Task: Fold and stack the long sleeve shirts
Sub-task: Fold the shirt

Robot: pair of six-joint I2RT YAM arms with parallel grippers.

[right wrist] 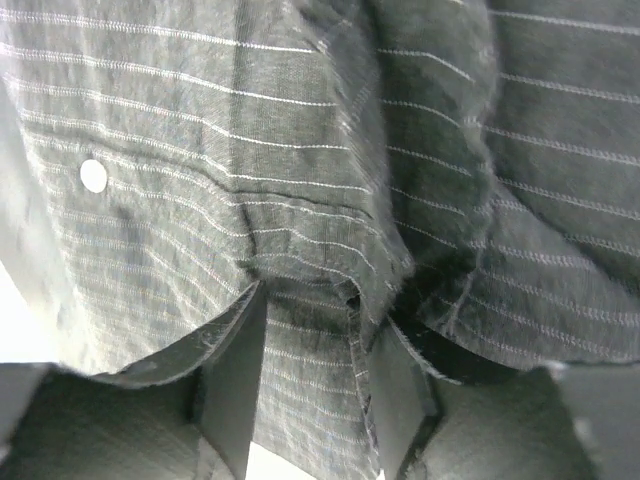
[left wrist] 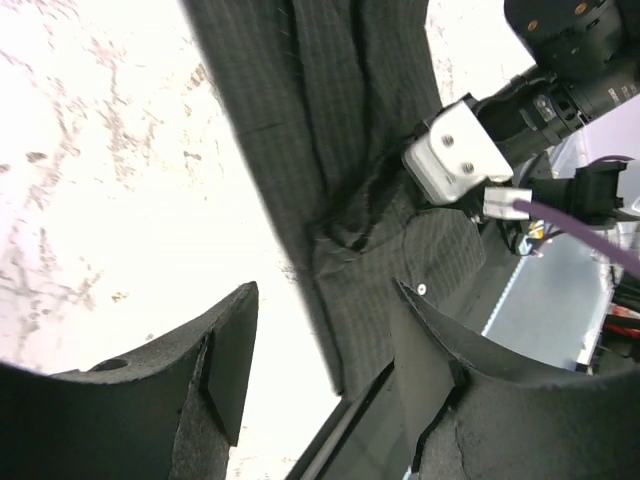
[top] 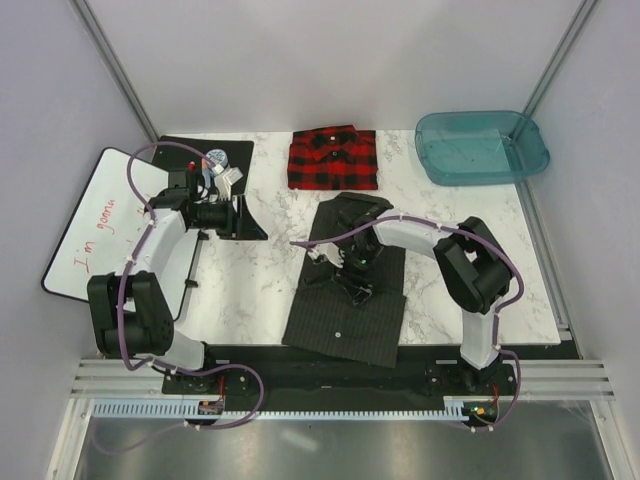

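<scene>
Top external: pinstriped shirt [top: 345,315] overlaps near edge of table [top: 250,290], bare leftward.

Red handwriting "I'm gonna" on whiteboard [top: 88,232], rest hidden

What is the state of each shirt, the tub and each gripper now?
Plaid shirt: folded, lying at the far side.
Pinstripe shirt: partly folded, cloth bunched in the middle.
Tub: upright, empty.
Left gripper: open, holds nothing.
Right gripper: down on the pinstripe shirt, jaws astride a ridge of cloth; grip unclear.
</scene>
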